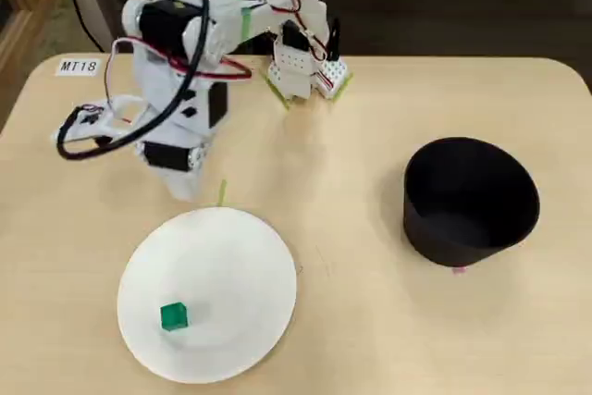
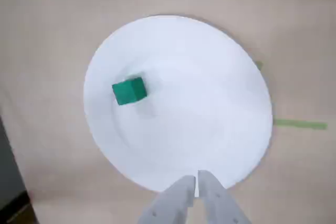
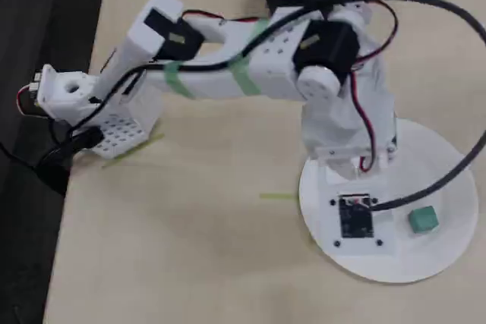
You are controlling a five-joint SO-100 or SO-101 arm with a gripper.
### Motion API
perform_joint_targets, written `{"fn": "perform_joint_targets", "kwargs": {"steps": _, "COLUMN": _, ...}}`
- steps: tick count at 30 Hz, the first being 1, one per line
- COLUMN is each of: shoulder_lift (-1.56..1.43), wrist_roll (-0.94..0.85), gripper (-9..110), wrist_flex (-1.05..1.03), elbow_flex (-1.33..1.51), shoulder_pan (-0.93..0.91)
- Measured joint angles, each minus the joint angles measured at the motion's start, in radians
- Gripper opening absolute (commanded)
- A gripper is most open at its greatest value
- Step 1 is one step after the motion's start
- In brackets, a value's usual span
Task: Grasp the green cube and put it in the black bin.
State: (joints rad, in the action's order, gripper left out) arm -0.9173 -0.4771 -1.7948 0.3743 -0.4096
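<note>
Altogether, counted: one green cube (image 1: pixel 173 315), one black bin (image 1: pixel 470 201), one white plate (image 1: pixel 231 265), one arm with one claw (image 2: pixel 196 181), and a white label (image 1: pixel 78 67) reading MT18.
Green cube: it sits on the plate, inside the rim on the plate's near-left part in a fixed view, touching nothing but the plate; in the wrist view (image 2: pixel 129 91) it lies left of the plate's middle.
Black bin: upright on the right part of the counter (image 1: pixel 370 339) in a fixed view, mouth open, well apart from the plate; a bit of pink shows at its near foot.
White plate: flat near the counter's near edge, left of centre in a fixed view; its far rim touches a thin green tape strip (image 1: pixel 221 192).
Claw: in the wrist view the two pale fingers (image 2: pixel 176 200) stand almost together, only a narrow slit between them, holding nothing; the tips hang above the plate's rim, apart from the cube.
Arm: folded at the counter's far edge in a fixed view, its base near the middle of that edge.
Edges: the counter's far corners are rounded; dark floor lies past the far edge.
Open room: bare counter lies between plate and bin, and between the bin and the far edge.
</note>
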Motion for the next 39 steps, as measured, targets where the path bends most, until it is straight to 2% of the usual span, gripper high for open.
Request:
{"fn": "perform_joint_targets", "kwargs": {"steps": 5, "shoulder_lift": 0.195, "wrist_roll": -0.101, "gripper": 0, "wrist_flex": -0.002, "elbow_flex": -0.236, "shoulder_pan": 0.006}}
{"fn": "perform_joint_targets", "kwargs": {"steps": 10, "shoulder_lift": 0.382, "wrist_roll": -0.112, "gripper": 0, "wrist_flex": 0.006, "elbow_flex": -0.486, "shoulder_pan": 0.000}}
{"fn": "perform_joint_targets", "kwargs": {"steps": 25, "shoulder_lift": 0.532, "wrist_roll": -0.204, "gripper": 0, "wrist_flex": 0.058, "elbow_flex": -0.528, "shoulder_pan": 0.091}}
{"fn": "perform_joint_targets", "kwargs": {"steps": 29, "shoulder_lift": 0.586, "wrist_roll": -0.164, "gripper": 16, "wrist_flex": 0.061, "elbow_flex": -0.607, "shoulder_pan": 0.087}}
{"fn": "perform_joint_targets", "kwargs": {"steps": 39, "shoulder_lift": 0.604, "wrist_roll": -0.156, "gripper": 25, "wrist_flex": 0.067, "elbow_flex": -0.678, "shoulder_pan": 0.054}}
